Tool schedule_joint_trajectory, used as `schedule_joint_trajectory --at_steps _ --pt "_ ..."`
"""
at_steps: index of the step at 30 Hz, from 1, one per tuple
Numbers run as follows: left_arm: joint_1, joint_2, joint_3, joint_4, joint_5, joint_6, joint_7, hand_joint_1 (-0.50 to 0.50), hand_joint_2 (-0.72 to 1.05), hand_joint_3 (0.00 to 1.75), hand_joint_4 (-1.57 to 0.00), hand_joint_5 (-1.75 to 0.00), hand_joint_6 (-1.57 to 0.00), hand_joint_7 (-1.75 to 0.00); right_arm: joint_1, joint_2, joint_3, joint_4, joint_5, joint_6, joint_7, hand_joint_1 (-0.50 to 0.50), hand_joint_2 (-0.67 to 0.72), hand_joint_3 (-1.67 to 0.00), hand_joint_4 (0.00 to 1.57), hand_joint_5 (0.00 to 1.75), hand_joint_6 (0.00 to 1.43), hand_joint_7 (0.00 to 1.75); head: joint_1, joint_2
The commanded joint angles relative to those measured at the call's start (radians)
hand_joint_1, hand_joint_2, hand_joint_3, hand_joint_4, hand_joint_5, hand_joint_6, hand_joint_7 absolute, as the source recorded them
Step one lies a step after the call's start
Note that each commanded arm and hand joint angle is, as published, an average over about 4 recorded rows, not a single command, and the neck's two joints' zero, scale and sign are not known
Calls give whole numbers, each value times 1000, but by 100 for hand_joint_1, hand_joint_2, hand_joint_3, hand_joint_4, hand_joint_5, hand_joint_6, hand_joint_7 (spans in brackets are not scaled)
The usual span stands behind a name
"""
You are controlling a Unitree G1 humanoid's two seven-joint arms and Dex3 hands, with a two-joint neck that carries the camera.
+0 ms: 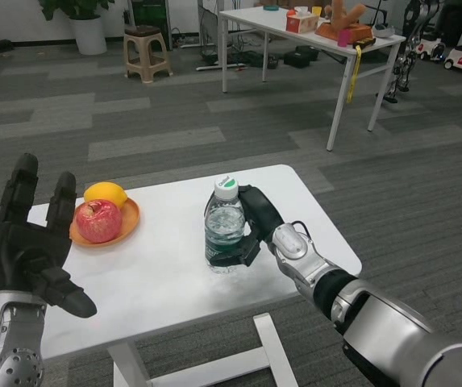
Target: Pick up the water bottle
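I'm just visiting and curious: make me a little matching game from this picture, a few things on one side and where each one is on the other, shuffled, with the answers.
Things:
1. water bottle
2. red apple
3. left robot hand
4. beige stool

Places:
A. on the orange plate, beside the lemon
B. on the grey floor, far behind the white table
C. gripped by the right robot hand
D. raised over the table's left end, holding nothing

Pairs: 1-C, 2-A, 3-D, 4-B
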Motion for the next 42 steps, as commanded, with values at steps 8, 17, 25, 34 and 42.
schedule_joint_trajectory --at_steps 8,17,25,34,42 --pt "17 4 5 -16 -3 -10 -1 -50 -64 4 0 0 0 0 -47 -66 -53 -167 11 -1 7 25 -41 -143 143 97 106 126 6 24" --pt "24 5 10 -27 -4 -10 -1 -50 -64 4 0 0 0 0 -78 -112 -65 -234 11 5 15 25 -48 -149 137 97 103 119 19 37" --pt "26 6 10 -32 -4 -10 0 -50 -64 4 0 0 0 0 -100 -140 -65 -272 11 7 21 25 -48 -151 134 97 103 119 29 64" --pt "27 8 10 -32 -4 -10 0 -50 -68 9 0 0 0 0 -105 -150 -64 -273 11 8 22 25 -48 -151 131 97 103 119 32 67" --pt "26 8 10 -32 -4 -10 0 -50 -64 9 0 0 0 0 -105 -152 -65 -273 11 8 23 25 -48 -151 131 97 103 119 35 69"
